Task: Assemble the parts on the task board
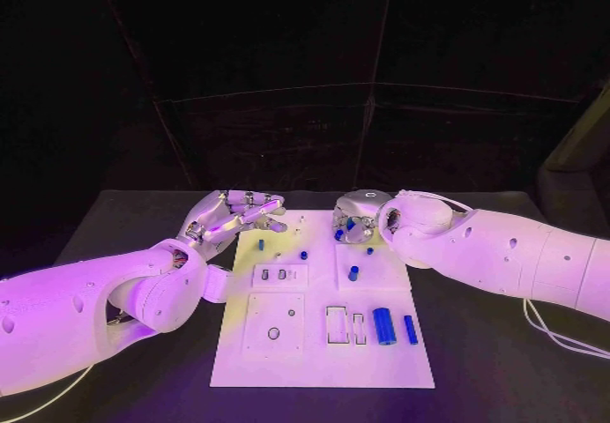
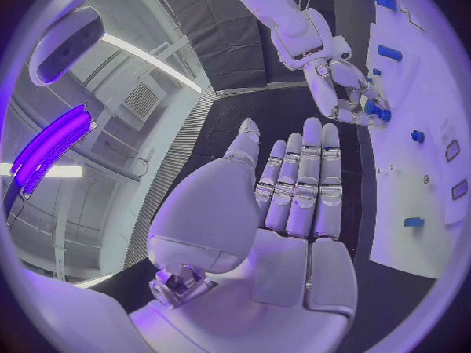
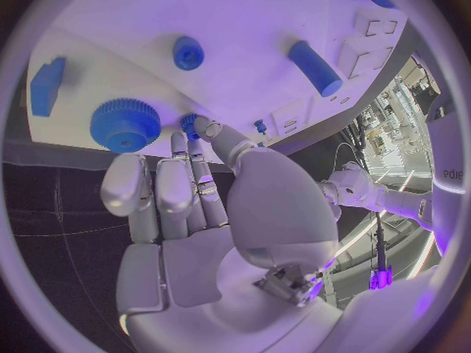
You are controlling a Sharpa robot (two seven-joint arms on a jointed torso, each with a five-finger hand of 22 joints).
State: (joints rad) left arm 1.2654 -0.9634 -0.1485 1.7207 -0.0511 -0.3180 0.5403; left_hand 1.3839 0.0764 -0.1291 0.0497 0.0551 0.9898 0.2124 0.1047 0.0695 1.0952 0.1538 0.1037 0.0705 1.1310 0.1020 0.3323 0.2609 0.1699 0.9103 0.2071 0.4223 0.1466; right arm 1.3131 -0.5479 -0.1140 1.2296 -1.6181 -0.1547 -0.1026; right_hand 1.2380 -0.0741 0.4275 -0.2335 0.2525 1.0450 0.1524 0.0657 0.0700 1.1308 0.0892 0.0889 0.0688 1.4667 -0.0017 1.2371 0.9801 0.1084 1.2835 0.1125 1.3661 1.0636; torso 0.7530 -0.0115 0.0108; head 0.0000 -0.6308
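The white task board (image 1: 318,352) lies in the middle of the table. My right hand (image 1: 357,220) is over its far edge, thumb and a finger pinching a small blue part (image 3: 188,122) right beside a large blue gear (image 3: 125,124). The left wrist view shows this right hand (image 2: 344,86) with its fingertips on the blue part (image 2: 377,114). My left hand (image 1: 236,217) hovers at the board's far left corner, palm sideways, fingers (image 2: 299,184) straight, holding nothing. Two blue cylinders (image 1: 384,326) (image 1: 411,329) lie on the board's near right. Another blue cylinder (image 1: 353,273) lies mid-board.
Small blue pegs (image 1: 304,255) (image 1: 261,244) (image 1: 370,250) stand on the board's far half. A blue block (image 3: 46,85), a round peg (image 3: 188,52) and a cylinder (image 3: 316,67) lie beyond my right fingers. Black table (image 1: 509,352) surrounds the board.
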